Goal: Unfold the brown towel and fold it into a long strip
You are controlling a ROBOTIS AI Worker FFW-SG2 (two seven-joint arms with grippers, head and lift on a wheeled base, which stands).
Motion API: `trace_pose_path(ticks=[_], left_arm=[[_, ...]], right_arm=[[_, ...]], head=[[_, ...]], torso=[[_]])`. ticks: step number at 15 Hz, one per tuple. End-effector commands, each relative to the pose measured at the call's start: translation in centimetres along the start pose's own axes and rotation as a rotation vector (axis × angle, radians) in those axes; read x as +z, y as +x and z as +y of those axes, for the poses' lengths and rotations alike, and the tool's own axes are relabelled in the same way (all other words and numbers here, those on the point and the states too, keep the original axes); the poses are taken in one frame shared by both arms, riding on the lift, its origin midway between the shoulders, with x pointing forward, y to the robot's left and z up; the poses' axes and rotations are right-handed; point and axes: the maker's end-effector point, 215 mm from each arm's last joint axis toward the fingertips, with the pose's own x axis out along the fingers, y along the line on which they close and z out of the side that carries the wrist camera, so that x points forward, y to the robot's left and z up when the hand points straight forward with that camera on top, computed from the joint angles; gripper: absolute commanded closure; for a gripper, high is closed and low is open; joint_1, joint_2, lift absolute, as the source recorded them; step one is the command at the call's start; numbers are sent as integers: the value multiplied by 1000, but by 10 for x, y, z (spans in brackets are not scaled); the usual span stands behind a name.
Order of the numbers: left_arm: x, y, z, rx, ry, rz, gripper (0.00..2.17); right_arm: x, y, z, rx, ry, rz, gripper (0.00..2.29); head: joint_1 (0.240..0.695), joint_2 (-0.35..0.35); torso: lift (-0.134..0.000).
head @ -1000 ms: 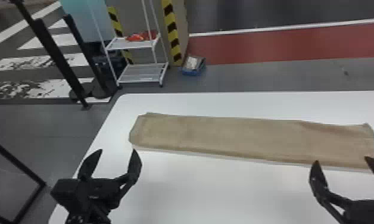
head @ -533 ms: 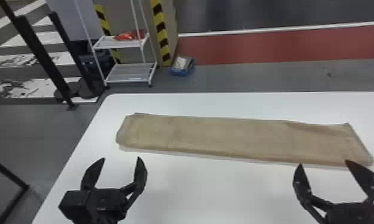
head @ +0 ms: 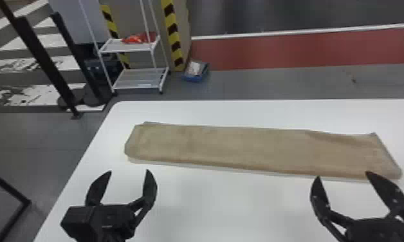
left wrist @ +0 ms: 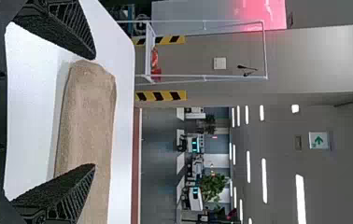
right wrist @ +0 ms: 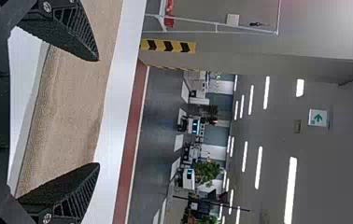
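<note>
Your brown towel [head: 243, 148] lies on the white table [head: 211, 206] as a long, flat strip running left to right in front of you, probably so that each arm can reach one end. Your left gripper [head: 129, 171] hangs on the near side of the towel's left end, its fingers spread wide with nothing between them. Your right gripper [head: 343, 174] is at the near edge toward the right end, also spread and empty; one fingertip overlaps the cloth in the head view, but you can't tell whether it touches.

With both hands released and the strip formed, the folding looks done or nearly so; the open fingers suggest you have let go and are leaving the cloth to lie by itself. The right end slants, and a small corner pokes out at the far left, so you might want a light tidy. If you do, go gently: a low fingertip could drag the layers out of line.
</note>
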Motion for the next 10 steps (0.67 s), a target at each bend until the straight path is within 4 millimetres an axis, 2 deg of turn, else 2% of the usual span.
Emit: trace_pose_path(ticks=[1,10], left_arm=[[-3,0,1,-1,-7,2,53],[1,-3,-2,-7,-26,-10,53]], right_arm=[[-1,-2,5,3,-4,4,83],[3,-9,15,1,3,-8,83]], head=[[695,186],[695,208]], torso=[[-114],[-114]])
